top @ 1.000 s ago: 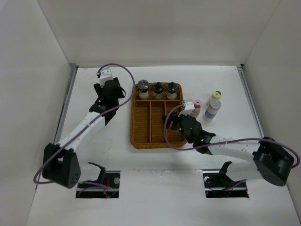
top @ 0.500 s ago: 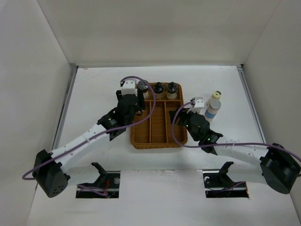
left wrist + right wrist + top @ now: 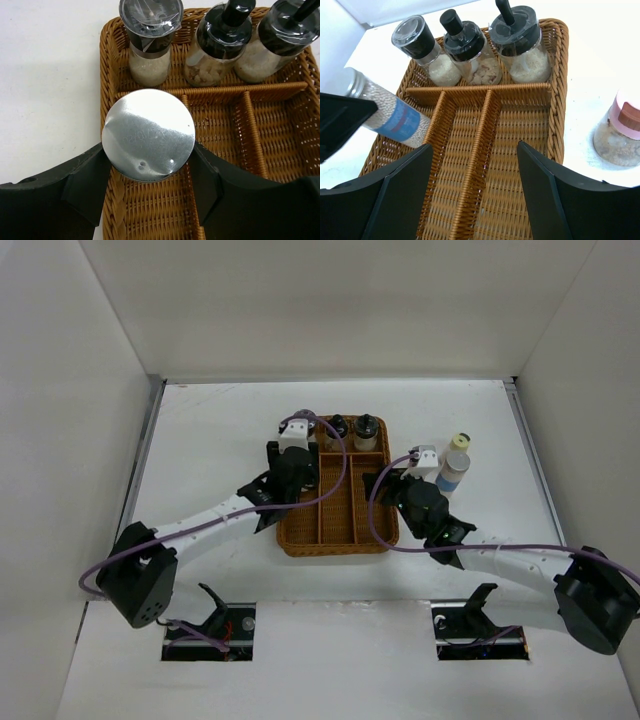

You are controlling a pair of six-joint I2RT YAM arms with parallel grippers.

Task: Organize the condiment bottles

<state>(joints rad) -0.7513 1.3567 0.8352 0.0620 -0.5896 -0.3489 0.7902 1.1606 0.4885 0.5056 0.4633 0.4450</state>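
Note:
My left gripper (image 3: 300, 478) is shut on a white bottle with a blue label (image 3: 390, 114) and a grey metal cap (image 3: 148, 135). It holds the bottle tilted over the left long compartment of the wicker tray (image 3: 340, 545). Three glass shakers (image 3: 150, 42) (image 3: 220, 42) (image 3: 280, 40) stand in the tray's back compartment. My right gripper (image 3: 474, 165) is open and empty above the tray's right compartments. A pink-capped bottle (image 3: 622, 132) stands on the table right of the tray. A second blue-label bottle (image 3: 452, 472) and a cream-capped bottle (image 3: 460, 445) stand further right.
The tray's dividers (image 3: 485, 145) split the front into three long compartments, all bare apart from the held bottle. White walls close in the table on three sides. My right wrist hides the pink-capped bottle in the top view.
My left arm has swung right with the bottle, from the table left of the tray to over its left compartment. My right gripper has shifted right from the tray's middle.

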